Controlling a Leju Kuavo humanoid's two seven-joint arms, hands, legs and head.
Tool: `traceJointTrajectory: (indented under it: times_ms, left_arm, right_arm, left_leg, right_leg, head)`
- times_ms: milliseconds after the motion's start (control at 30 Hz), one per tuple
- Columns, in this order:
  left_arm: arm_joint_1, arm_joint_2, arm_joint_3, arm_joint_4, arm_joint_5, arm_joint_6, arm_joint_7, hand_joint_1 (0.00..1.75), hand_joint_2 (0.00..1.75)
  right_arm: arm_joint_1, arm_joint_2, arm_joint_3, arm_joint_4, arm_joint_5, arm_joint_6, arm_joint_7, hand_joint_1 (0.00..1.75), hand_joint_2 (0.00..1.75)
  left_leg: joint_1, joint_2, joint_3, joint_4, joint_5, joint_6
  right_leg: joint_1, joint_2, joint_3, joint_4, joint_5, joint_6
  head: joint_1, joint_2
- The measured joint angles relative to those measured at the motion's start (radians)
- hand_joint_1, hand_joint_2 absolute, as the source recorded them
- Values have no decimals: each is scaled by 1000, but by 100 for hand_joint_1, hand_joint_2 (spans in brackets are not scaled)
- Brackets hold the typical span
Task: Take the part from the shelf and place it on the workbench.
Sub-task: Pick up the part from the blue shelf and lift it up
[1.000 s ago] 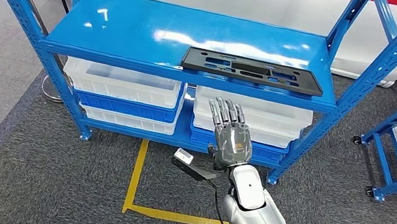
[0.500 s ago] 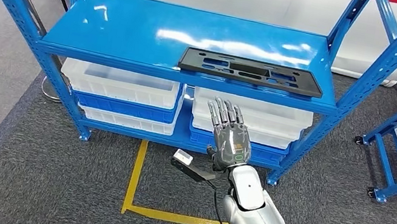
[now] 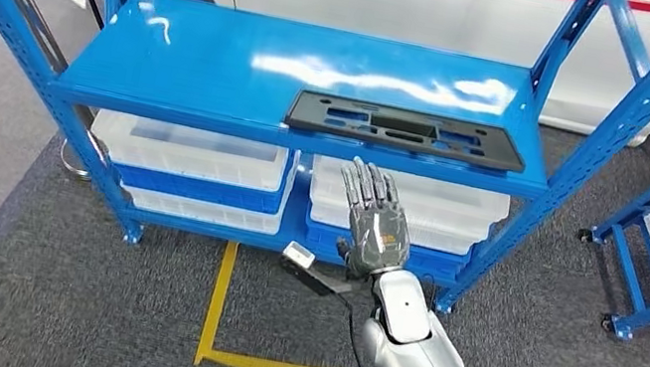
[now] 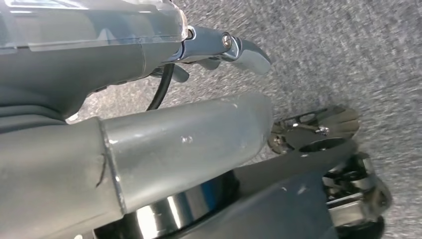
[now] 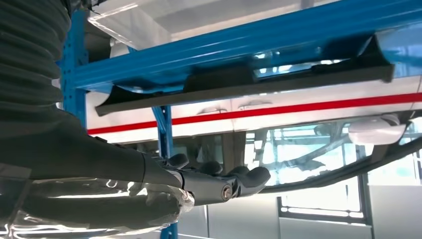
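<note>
Your head view has tilted since 1 s ago; the part (image 3: 406,129) lies unmoved on the shelf (image 3: 221,64). Right hand (image 3: 376,221) hovers in front of it, above shelf level, fingers extended, holding nothing. Left hand (image 4: 149,134): grip unclear. About 6 bins (image 3: 190,152) below, contents probably nil.

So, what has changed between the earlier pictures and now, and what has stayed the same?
The whole head view has shifted, so the camera moved, not the things. The right hand has kept its pose, open and empty, raised in front of the shelf above its top level. The black part lies untouched on the top level, near the front edge. Nothing was taken hold of or let go.
</note>
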Motion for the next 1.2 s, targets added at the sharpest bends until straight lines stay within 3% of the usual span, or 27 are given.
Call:
traceJointTrajectory:
  times_ms: [67,133,167,233,267,300,333,400,433,500,600,667,700,767,800,833,900,933,1000,1100,1167,1200]
  left_arm:
    - [0,0,0,0,-1,0,1,0,0]
    - [0,0,0,0,-3,0,2,0,0]
    - [0,0,0,0,-5,0,3,0,0]
    - [-2,0,0,0,-8,0,3,0,0]
    - [-2,0,0,0,-9,0,3,0,0]
    - [-1,0,0,0,-9,1,3,0,0]
    - [0,0,0,0,-9,2,4,0,0]
    - [0,-1,0,0,-10,3,5,0,0]
    - [0,-3,0,0,-10,3,6,0,0]
    - [-2,-5,0,0,-12,5,6,0,0]
    - [-3,-5,0,0,-17,7,6,0,0]
    - [-4,-4,0,0,-19,9,6,0,0]
    - [-5,-4,0,0,-20,10,6,0,0]
    - [-3,-3,0,0,-20,11,6,0,0]
    - [-2,-2,0,0,-20,12,6,0,0]
    - [0,-2,0,0,-20,13,6,0,0]
    - [2,-1,0,0,-20,14,6,0,0]
    - [2,-1,0,0,-20,14,6,0,0]
    - [-1,-2,0,0,-20,14,6,0,0]
    - [0,-2,0,0,-20,14,6,0,0]
    - [1,-2,0,0,-20,14,6,0,0]
    - [0,-2,0,0,-20,13,6,0,0]
  right_arm:
    - [-2,0,0,0,2,0,6,0,175]
    - [-8,1,0,-1,8,-1,15,0,175]
    - [-11,2,0,-1,10,-1,17,0,175]
    - [-13,3,0,0,14,-1,18,0,175]
    - [-12,3,0,1,14,-1,19,0,175]
    - [-11,3,0,2,15,-1,20,0,175]
    - [-11,3,0,4,14,-1,22,0,175]
    - [-13,3,0,9,12,-1,27,0,175]
    - [-15,3,0,11,10,-1,30,0,175]
    - [-18,4,0,17,8,-1,33,0,175]
    - [-21,6,0,24,2,-2,36,0,175]
    - [-24,8,0,27,0,-2,37,0,175]
    - [-26,9,0,29,0,-2,36,0,175]
    - [-25,10,0,35,0,-1,36,0,175]
    - [-23,10,0,38,0,-1,36,0,175]
    - [-22,10,0,40,0,-1,36,0,175]
    - [-22,10,0,42,0,-1,36,0,175]
    - [-23,10,0,42,0,-1,36,0,175]
    - [-24,11,0,44,0,-2,36,0,175]
    - [-25,12,0,45,-1,-2,36,0,175]
    - [-28,13,0,46,-2,-3,38,0,175]
    - [-29,13,0,47,-2,-3,43,0,175]
  left_leg:
    - [1,-1,4,-7,-4,15]
    - [1,-2,12,-11,-8,29]
    - [1,-2,16,-12,-12,35]
    - [-5,-2,23,-12,-19,45]
    - [-8,-3,28,-12,-24,48]
    - [-12,-4,34,-12,-29,51]
    - [-16,-6,43,-12,-35,53]
    - [-24,-8,63,-13,-49,54]
    - [-26,-9,70,-14,-54,53]
    - [-27,-9,73,-16,-61,47]
    - [-28,-4,78,-18,-72,34]
    - [-25,-3,51,44,-104,21]
    - [-20,-3,18,106,-128,14]
    - [-8,-2,-61,228,-161,-1]
    - [-1,-2,-83,249,-150,-9]
    - [5,-2,-85,230,-118,-15]
    - [14,1,-43,107,-31,-27]
    - [15,1,-19,49,-7,-28]
    - [12,1,0,2,-2,-16]
    - [9,-1,4,-2,-12,12]
    - [11,-1,13,-6,-16,27]
    - [10,-1,16,-7,-19,33]
  right_leg:
    - [-1,-1,2,-2,-5,11]
    - [-3,-3,-18,43,-29,18]
    - [-4,-4,-47,95,-51,20]
    - [-1,-4,-133,235,-92,20]
    - [1,-4,-168,280,-93,18]
    - [4,-4,-190,294,-75,13]
    - [9,-4,-191,268,-38,4]
    - [22,-3,-151,143,54,-24]
    - [28,-4,-129,85,83,-37]
    - [37,-5,-105,29,88,-54]
    - [28,-4,-81,-6,81,-55]
    - [17,-5,-59,-27,80,-54]
    - [15,-5,-52,-30,77,-54]
    - [12,-5,-45,-29,68,-51]
    - [10,-4,-40,-27,62,-47]
    - [7,-4,-34,-23,54,-42]
    - [0,-2,-22,-12,36,-28]
    - [0,-2,-20,-5,28,-21]
    - [3,-1,-23,4,18,-7]
    - [2,-2,-25,11,8,6]
    - [-1,-3,-53,72,-23,14]
    - [-1,-4,-85,132,-48,16]
  head:
    - [0,0]
    - [1,0]
    - [1,0]
    - [2,0]
    - [2,0]
    - [2,0]
    - [2,0]
    - [1,0]
    - [-1,0]
    - [-3,0]
    - [-4,0]
    - [-6,0]
    - [-8,0]
    - [-8,0]
    - [-8,0]
    - [-8,0]
    - [-8,0]
    - [-10,0]
    - [-12,0]
    - [-12,0]
    - [-11,0]
    - [-11,0]
